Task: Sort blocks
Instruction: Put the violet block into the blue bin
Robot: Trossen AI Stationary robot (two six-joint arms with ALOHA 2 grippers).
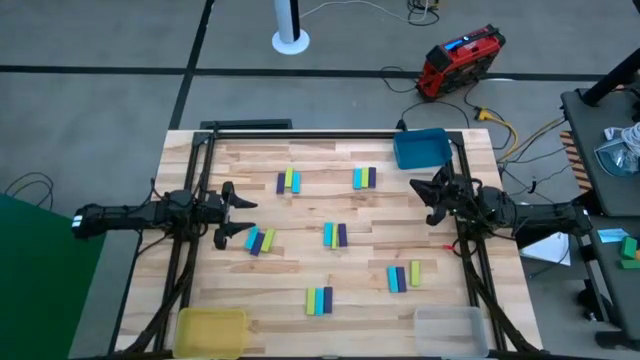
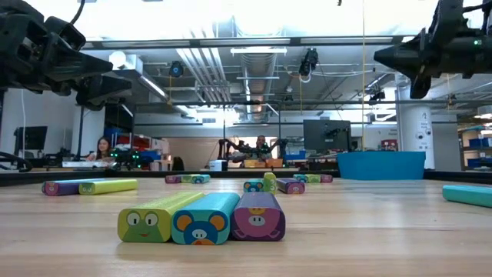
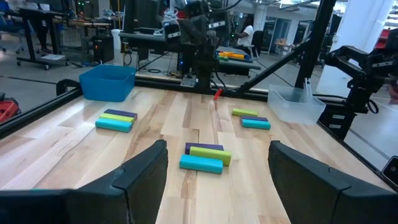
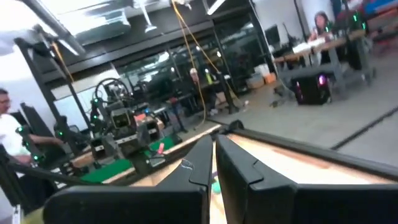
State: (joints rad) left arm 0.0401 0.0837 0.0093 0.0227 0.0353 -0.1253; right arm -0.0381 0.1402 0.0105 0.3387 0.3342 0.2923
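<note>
Sorting not yet begun: the blocks (image 1: 335,235) lie in mixed-colour trios across the worktop (image 1: 300,205), none in the blue tray (image 1: 420,148). Left gripper (image 1: 228,215), fingers wide, hovers far from the tray, beside one trio, which it probably takes next; right gripper (image 1: 428,198), fingers nearly closed and empty, hangs near the tray.

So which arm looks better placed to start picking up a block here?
Probably the left. The left gripper is open and sits right beside the nearest block group. The right gripper is shut and hangs by the blue tray, farther from any blocks.
</note>
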